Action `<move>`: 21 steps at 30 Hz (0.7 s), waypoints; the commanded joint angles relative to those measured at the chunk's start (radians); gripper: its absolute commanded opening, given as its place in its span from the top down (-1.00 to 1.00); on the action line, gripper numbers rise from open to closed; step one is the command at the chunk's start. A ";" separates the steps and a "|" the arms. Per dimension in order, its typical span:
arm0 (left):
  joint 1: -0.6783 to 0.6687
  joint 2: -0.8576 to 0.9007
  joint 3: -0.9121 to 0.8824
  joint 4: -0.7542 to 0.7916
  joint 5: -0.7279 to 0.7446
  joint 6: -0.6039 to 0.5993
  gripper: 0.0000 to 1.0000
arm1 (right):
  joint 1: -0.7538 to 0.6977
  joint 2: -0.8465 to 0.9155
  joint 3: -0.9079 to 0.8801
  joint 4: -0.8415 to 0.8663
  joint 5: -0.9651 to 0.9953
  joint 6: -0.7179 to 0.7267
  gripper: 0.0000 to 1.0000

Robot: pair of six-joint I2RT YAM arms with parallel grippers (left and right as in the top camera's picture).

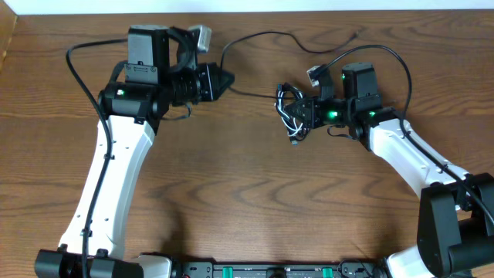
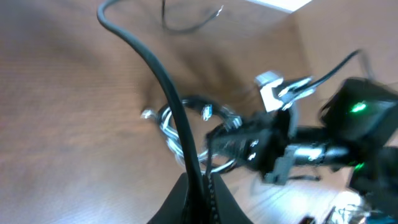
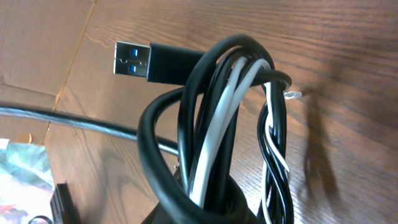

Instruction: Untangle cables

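Two grippers are engaged, both clenched. The right gripper [image 1: 302,114] clamps the cable bundle [image 1: 289,113]. In its wrist view we see black loops and one white cable [image 3: 219,118] rising straight out of the closed fingers [image 3: 186,208]. A USB plug [image 3: 132,62] pokes out at the upper left of the bundle. The left gripper [image 1: 229,80] sits well to the left of the bundle, shut on a single black cable [image 1: 255,91]. That strand runs from its fingertips across the table [image 1: 231,201] into the bundle. The bundle may be lifted slightly off the wood, but the overhead view is too small for us to be sure.

Step in hand, as we judge it: drawing one strand free, with the right side anchoring the knot and the left side pulling. The bundle is tightly looped, so we rate the task as early.

The next move brings the left gripper down and toward the bundle, with the right holding firm. The risk is that the pull cinches the loops instead of slipping the strand out. If so, we would re-grip closer to the bundle. The white cable threads between the black loops and likely needs a separate pull.
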 commanded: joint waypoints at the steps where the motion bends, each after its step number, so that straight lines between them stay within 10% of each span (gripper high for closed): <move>1: 0.003 -0.018 -0.023 -0.057 -0.075 0.059 0.86 | 0.002 -0.003 0.010 -0.001 -0.004 0.057 0.98; 21: -0.143 0.176 -0.234 0.215 0.023 -0.052 0.85 | 0.050 -0.003 0.010 0.037 -0.063 0.168 0.97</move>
